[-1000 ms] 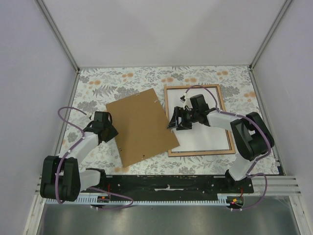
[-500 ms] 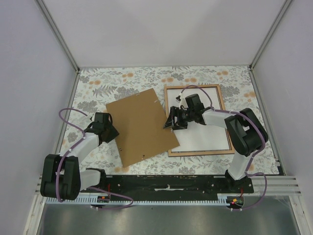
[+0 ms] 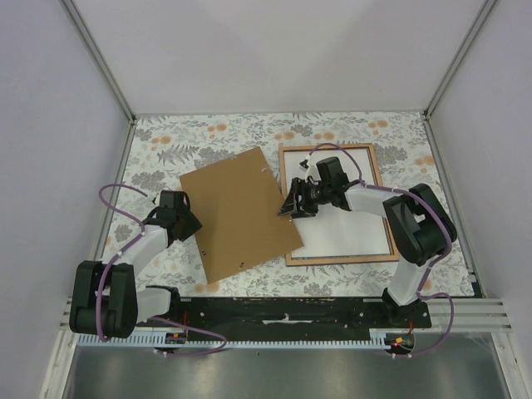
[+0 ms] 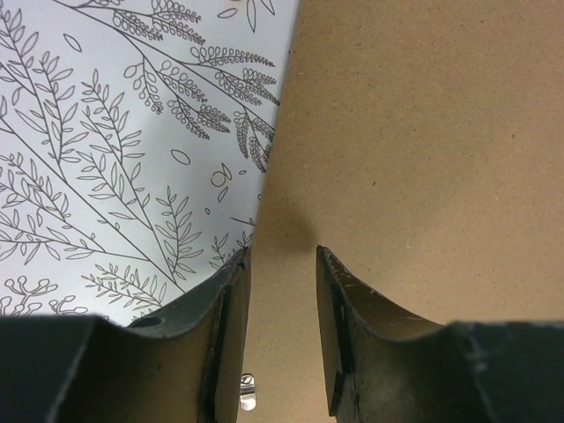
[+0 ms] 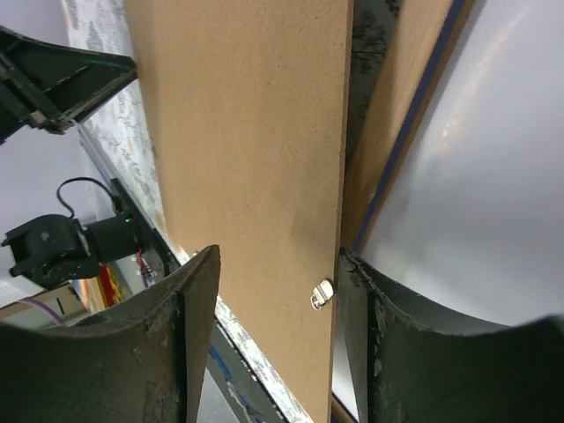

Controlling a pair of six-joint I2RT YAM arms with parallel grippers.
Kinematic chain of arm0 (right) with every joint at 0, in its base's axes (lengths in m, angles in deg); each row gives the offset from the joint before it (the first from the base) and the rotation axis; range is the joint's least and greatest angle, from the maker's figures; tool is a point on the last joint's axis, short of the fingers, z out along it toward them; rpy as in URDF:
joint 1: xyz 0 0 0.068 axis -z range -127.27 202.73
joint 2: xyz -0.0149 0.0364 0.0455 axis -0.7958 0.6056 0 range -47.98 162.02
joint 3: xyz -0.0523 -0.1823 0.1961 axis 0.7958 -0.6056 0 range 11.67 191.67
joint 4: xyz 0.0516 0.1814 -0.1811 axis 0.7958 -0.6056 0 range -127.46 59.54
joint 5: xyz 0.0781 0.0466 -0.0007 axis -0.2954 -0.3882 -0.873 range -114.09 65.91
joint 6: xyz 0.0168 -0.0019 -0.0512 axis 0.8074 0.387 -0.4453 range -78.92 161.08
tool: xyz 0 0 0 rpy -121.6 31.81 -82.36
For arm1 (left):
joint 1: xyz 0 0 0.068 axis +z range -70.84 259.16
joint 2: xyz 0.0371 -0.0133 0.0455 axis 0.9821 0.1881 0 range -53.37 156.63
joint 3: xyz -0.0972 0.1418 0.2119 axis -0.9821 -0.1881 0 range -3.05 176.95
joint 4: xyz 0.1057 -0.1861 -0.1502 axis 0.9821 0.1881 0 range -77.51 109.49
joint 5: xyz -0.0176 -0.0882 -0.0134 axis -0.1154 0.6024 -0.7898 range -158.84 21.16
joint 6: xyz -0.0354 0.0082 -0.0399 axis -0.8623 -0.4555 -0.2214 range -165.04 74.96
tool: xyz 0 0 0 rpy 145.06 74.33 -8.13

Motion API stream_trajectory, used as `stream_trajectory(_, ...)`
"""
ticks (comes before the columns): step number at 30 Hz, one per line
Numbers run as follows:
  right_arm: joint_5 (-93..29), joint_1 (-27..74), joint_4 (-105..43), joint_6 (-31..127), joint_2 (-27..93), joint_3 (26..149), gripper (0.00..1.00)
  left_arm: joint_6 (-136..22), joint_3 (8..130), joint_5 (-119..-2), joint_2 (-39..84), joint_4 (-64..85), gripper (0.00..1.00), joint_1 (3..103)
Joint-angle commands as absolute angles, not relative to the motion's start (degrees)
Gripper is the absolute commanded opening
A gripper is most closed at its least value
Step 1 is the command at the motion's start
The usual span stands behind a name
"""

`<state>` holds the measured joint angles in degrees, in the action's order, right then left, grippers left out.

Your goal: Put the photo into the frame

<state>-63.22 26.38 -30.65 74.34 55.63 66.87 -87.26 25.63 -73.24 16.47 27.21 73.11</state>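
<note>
At opposite edges of the backing panel [image 3: 241, 216], left gripper [image 4: 282, 257] and right gripper [image 5: 278, 254], low, jaws apart.

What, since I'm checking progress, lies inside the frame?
The photo, plain white reverse up, fills the frame; its printed side is hidden underneath. The brown panel and right pincer cover part of its left side.

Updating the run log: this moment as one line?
left gripper open at backing panel left edge | right gripper open astride its right edge | frame flat, back up
</note>
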Motion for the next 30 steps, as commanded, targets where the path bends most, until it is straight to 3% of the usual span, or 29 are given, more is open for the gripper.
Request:
stream_trajectory(1, -70.8, 25.6, -25.0, 78.2, 52.2, 68.8, 0.6, -89.1, 24.5, -71.3, 17.7, 25.8, 0.41, 73.2)
stream_trajectory(16, -75.6, 22.4, -23.3, 82.1, 57.7, 76.9, 0.45, -88.1, 24.8, -69.5, 17.6, 24.5, 0.41, 73.2)
stream_trajectory(19, -74.6, 22.6, -25.4, 81.3, 58.3, 78.3, 0.35, -87.2, 25.9, -69.1, 17.1, 25.1, 0.43, 73.2)
stream_trajectory(24, -73.2, 23.3, -27.6, 79.8, 56.4, 78.4, 0.0, -82.2, 32.0, -69.1, 14.3, 28.9, 0.59, 73.2)
stream_trajectory(30, -76.0, 27.8, -27.6, 81.2, 50.8, 77.2, 0.0, -75.7, 41.2, -64.2, 12.6, 33.1, 0.75, 73.6)
